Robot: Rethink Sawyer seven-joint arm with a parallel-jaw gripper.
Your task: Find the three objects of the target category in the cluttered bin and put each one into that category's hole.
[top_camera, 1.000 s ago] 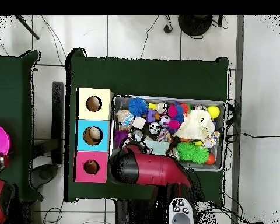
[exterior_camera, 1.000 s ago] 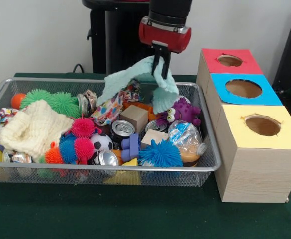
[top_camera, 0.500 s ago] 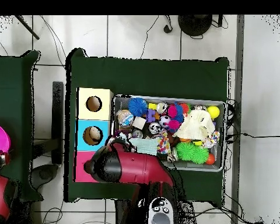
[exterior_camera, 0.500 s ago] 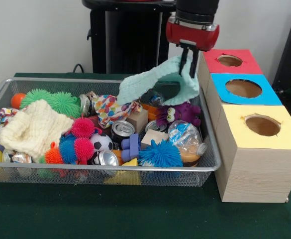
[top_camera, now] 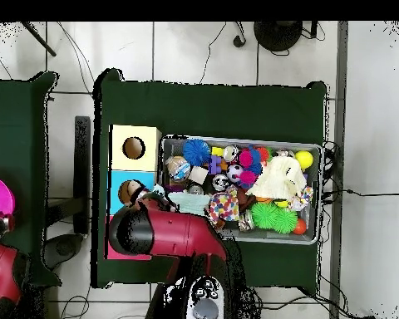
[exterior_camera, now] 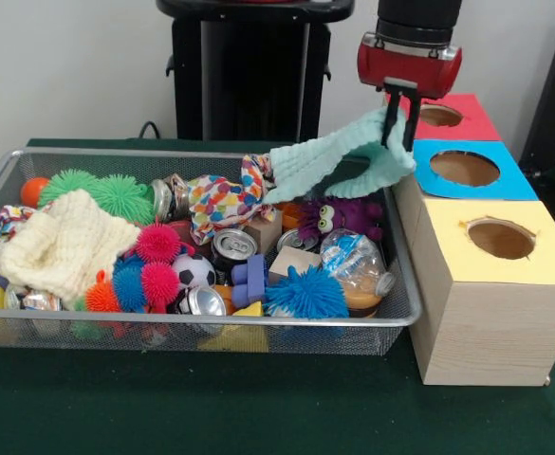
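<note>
The gripper [exterior_camera: 399, 121] hangs at the right end of the wire bin [exterior_camera: 211, 322], beside the red-topped box [exterior_camera: 438, 116], and its dark fingers are pinched together on a mint-green cloth [exterior_camera: 339, 159] – the cloth is lifted clear of the clutter at that end and stretches down and to the left, where its trailing edge meets a multicoloured patterned cloth [exterior_camera: 222, 199] lying on the pile. From above, the red arm [top_camera: 165, 234] covers the red box and part of the blue-topped box [top_camera: 120, 193], so only a strip of the mint cloth [top_camera: 189, 200] shows beside it, inside the bin's edge nearest the boxes. Three boxes stand in a row just beside the bin: red, blue, then the yellow-topped box [exterior_camera: 500, 248], each with a round hole in its lid. Under the raised cloth sits a purple toy octopus [exterior_camera: 343, 216], with a crumpled plastic bottle [exterior_camera: 358, 268] and a blue spiky ball [exterior_camera: 305, 292] in front of it. Toward the middle lie a drink can [exterior_camera: 232, 246], a wooden block [exterior_camera: 256, 225] and a small soccer ball [exterior_camera: 194, 271] – further left, a cream knitted cloth [exterior_camera: 64, 244] rests on the pile near two green spiky balls [exterior_camera: 101, 192]
</note>
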